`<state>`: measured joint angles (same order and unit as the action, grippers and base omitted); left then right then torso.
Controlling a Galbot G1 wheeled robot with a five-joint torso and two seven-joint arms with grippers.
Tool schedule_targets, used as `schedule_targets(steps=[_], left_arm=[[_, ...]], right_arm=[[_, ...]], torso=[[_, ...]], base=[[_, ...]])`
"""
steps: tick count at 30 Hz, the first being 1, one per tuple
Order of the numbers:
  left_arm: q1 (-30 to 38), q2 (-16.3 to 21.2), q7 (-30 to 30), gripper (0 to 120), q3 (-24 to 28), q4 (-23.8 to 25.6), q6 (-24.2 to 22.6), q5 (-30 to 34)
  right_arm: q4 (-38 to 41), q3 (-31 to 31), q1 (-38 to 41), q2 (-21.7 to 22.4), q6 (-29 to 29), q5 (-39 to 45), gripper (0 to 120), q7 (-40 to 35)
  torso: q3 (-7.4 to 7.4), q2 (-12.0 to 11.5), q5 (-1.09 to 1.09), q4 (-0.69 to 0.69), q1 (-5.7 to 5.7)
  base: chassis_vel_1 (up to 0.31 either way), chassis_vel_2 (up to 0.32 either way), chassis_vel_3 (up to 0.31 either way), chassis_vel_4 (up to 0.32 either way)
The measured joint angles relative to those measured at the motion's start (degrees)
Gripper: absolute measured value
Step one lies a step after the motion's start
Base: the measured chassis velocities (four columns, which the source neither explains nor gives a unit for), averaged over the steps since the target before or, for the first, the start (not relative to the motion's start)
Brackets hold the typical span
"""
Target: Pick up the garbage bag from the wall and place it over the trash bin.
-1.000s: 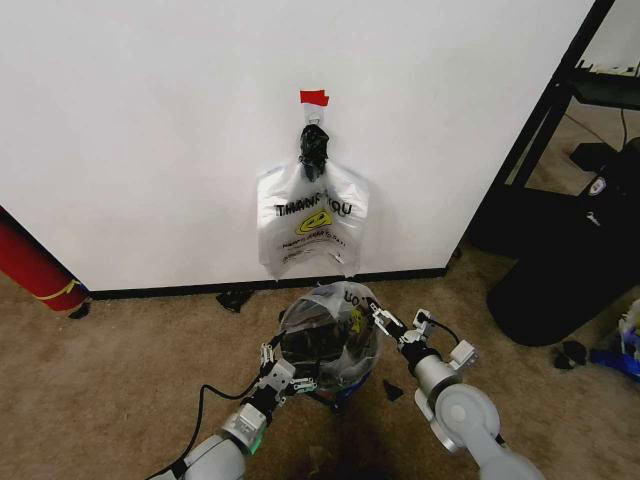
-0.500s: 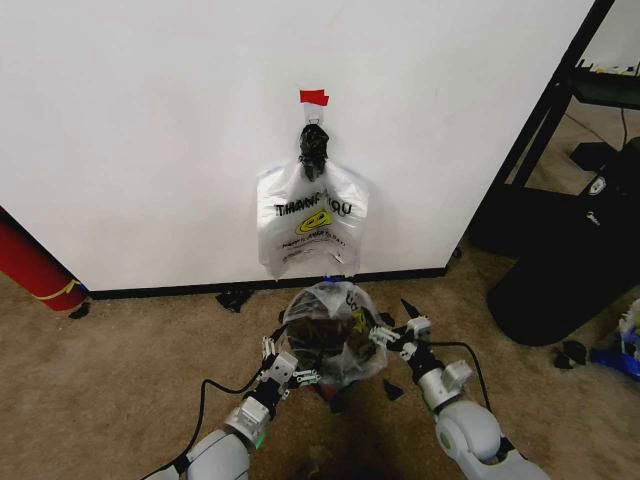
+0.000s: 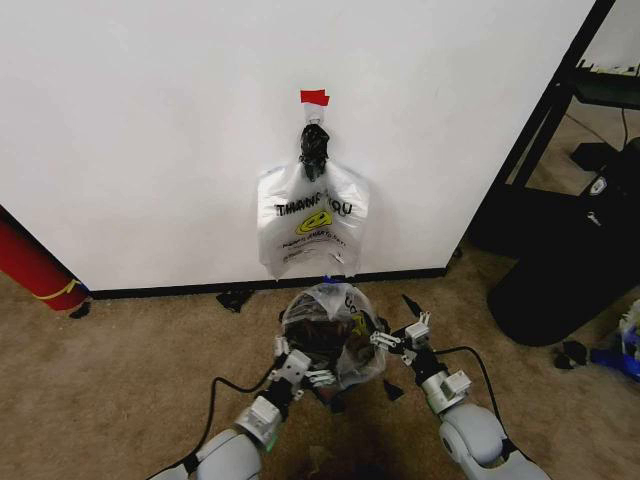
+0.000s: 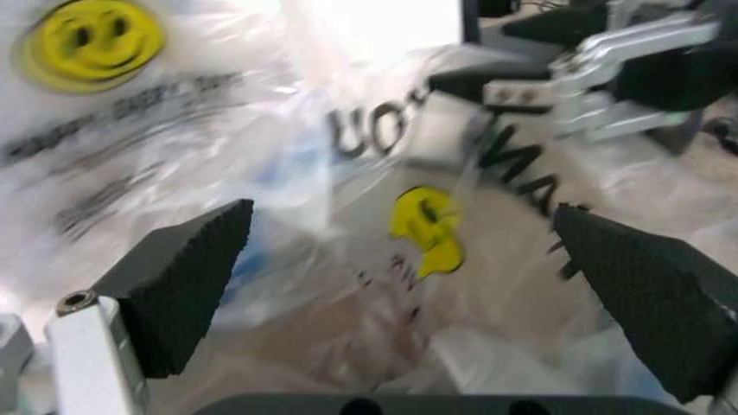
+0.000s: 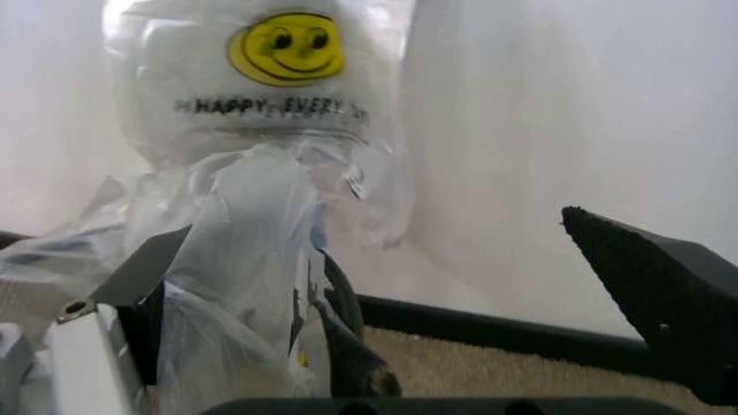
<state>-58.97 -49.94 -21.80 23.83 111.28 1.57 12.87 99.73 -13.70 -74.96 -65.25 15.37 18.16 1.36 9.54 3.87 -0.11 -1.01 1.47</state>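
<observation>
The garbage bag (image 3: 328, 318), translucent with a yellow smiley, lies draped over the trash bin (image 5: 342, 311), whose black mesh shows through the plastic. My left gripper (image 3: 318, 376) is open at the bag's near-left side; in the left wrist view (image 4: 403, 216) the plastic sits just beyond its spread fingers. On the bag's right, my right gripper (image 3: 395, 325) is open too. In the right wrist view (image 5: 369, 229) a fold of bag hangs against one finger. Behind, same-print bags (image 3: 312, 222) hang from a black knot (image 3: 313, 150) on the wall (image 3: 150, 130), under red tape (image 3: 314, 97).
A big black bin (image 3: 570, 270) and a black rack frame (image 3: 545, 110) stand to the right. A red cylinder (image 3: 30, 265) leans at the left wall. Black scraps (image 3: 234, 298) lie on the carpet by the baseboard and beside the small bin.
The right gripper has barely moved and is still at the bag's rim. The left gripper shifted right. The bag has kept about the same width and shape on the bin.
</observation>
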Motion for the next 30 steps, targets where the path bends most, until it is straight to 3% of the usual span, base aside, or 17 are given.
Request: schedule_targets(steps=[7, 13, 22, 30], left_arm=[[4.8, -0.7, -0.5, 100, 4.5, -1.0, -6.2, -0.1], [6.1, -1.7, -1.8, 100, 5.3, -2.1, -8.4, 1.4], [8.4, -3.7, -4.5, 100, 6.7, -1.7, -10.2, 7.6], [9.6, -5.5, -5.5, 100, 8.3, -2.7, -10.8, 9.2]], right_arm=[[0.8, 0.0, -0.3, 0.0, -0.8, 0.9, 100, -0.3], [1.1, 0.3, -0.2, -0.1, -1.2, 1.3, 100, -0.2], [1.2, 0.6, 0.4, -0.3, -1.8, 1.3, 100, -0.2], [1.4, 0.7, 0.3, -0.4, -2.1, 2.1, 100, -0.4]], torso=[[0.0, 0.0, 0.0, 0.0, 0.0], [0.0, 0.0, 0.0, 0.01, 0.0], [0.0, 0.0, 0.0, 0.01, 0.0], [0.0, 0.0, 0.0, 0.01, 0.0]], base=[[0.0, 0.0, 0.0, 0.0], [0.0, 0.0, 0.0, 0.0], [0.0, 0.0, 0.0, 0.0], [0.0, 0.0, 0.0, 0.0]])
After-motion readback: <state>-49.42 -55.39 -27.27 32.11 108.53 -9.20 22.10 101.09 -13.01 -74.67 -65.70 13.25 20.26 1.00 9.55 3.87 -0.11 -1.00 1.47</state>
